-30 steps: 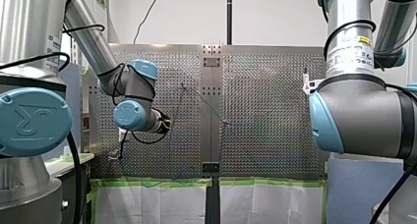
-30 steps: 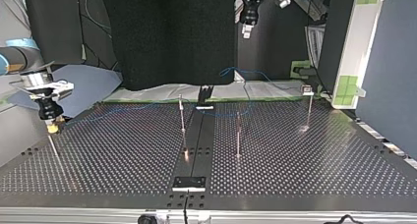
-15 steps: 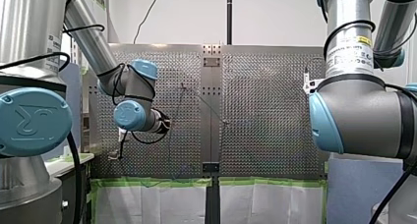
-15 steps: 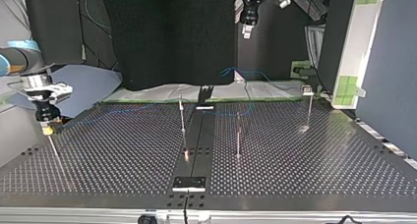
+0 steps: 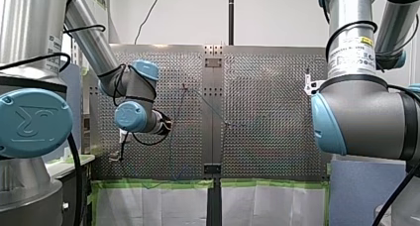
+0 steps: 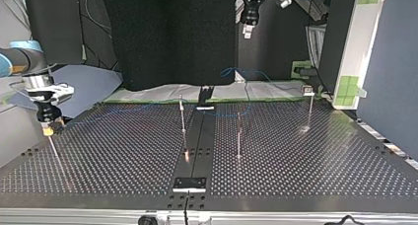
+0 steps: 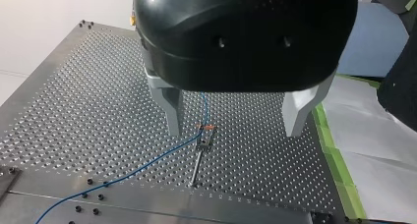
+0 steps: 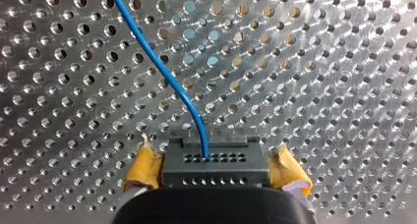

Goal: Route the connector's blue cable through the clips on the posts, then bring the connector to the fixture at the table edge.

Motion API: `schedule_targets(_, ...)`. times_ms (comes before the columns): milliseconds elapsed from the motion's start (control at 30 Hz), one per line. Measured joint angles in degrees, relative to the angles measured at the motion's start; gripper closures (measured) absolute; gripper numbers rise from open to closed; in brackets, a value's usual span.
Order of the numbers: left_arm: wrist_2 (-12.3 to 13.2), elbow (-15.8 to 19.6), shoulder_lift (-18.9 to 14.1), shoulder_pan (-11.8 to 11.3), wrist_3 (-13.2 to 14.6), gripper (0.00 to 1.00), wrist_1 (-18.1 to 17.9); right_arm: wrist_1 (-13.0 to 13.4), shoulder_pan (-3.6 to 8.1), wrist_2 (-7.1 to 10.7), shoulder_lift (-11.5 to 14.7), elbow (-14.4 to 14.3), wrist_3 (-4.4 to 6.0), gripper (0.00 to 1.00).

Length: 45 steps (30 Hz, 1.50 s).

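My right gripper (image 8: 216, 166) pinches the light, rigid connector (image 8: 212, 160) by its sides, a sensible hold, near the perforated table's (image 8: 344, 62) left edge in the top view; its thin blue cable (image 8: 162, 71) looks limp, and my left gripper (image 7: 235, 128) gapes open.

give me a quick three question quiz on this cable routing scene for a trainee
1. True or false: my right gripper is shut on the connector.
2. My left gripper has its jaws: A open, B shut, C out of sight?
3. Fill in: the cable leaving the connector is ___ in colour.
Key: 1 true; 2 A; 3 blue.
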<state>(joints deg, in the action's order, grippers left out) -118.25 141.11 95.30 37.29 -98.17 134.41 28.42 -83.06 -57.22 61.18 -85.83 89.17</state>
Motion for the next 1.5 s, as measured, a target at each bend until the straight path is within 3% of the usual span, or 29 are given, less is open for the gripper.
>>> schedule_targets(1167,0.0,-0.02,0.0,-0.02,0.28,0.0,0.01,0.26,-1.74,0.08,-0.13,0.01,-0.34,0.0)
schedule_targets(1500,-0.29,0.0,0.0,-0.03,0.33,0.0,0.08,-0.6,-2.39,0.09,-0.14,0.0,-1.12,0.0)
